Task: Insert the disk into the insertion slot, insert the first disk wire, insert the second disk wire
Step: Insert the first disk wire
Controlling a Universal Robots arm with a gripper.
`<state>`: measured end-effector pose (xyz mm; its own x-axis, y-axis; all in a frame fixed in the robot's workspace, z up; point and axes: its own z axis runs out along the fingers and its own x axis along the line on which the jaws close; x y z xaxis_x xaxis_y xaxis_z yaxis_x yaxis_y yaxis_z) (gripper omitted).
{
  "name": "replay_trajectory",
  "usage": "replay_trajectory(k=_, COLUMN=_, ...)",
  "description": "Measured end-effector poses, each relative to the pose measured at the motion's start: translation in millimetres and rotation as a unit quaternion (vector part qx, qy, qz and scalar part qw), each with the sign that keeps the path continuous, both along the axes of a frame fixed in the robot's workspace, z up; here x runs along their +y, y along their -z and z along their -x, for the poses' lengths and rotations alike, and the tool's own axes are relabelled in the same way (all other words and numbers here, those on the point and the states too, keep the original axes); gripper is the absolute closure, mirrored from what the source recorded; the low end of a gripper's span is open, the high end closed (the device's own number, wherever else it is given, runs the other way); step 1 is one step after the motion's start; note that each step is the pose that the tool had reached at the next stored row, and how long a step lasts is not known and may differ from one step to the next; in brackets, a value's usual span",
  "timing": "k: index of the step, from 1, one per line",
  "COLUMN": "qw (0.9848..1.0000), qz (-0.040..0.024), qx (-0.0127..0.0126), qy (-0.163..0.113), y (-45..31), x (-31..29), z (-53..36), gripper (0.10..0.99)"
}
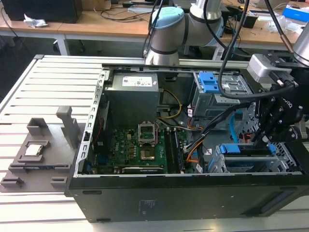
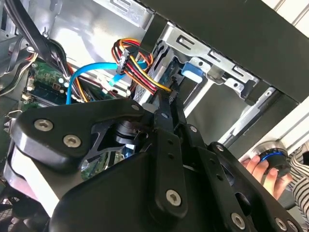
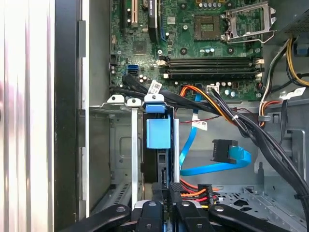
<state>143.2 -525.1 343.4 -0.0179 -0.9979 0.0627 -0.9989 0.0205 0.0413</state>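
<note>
Since the disk (image 3: 150,166) already sits edge-on in the insertion slot (image 3: 120,145), at the near corner of the case on the exterior view's right, your whole problem is the last gap btwn plug and drive. The gripper (image 3: 169,192) hangs right at the disk's near edge. Its fingers are pressed together on what looks like the dark plug of the first disk wire (image 3: 195,191), and the orange-red strands trail out of the pinch toward the open middle of the case.

Judging by both wrist views, the plug is touching or just beside the drive's edge. The disk's long axis runs straight away from the fingertips toward the blue carrier handle (image 3: 158,133), but the gripper points down, so approach and disk are crossed, not in line. You can't tell whether the plug is seated, b/c the fingers hide the connector.

Just beyond, the second disk wire (image 3: 212,166) lies loose beside the slot, its dark plug free and apart from the drive, so that one isn't in. Farther off are the thick black cable bundle (image 3: 251,130) and then the motherboard (image 3: 193,43), both well apart from the gripper.
</note>
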Motion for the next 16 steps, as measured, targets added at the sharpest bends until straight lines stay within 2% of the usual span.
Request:
replay_trajectory(k=11, qw=1.0, qz=0.0, qx=0.0, qy=0.0, y=5.4, x=2.1, z=-1.8, gripper=0.918)
replay_trajectory(k=16, qw=1.0, qz=-0.0004, qx=0.0, qy=0.0, y=3.4, x=2.2, z=-2.1, gripper=0.918)
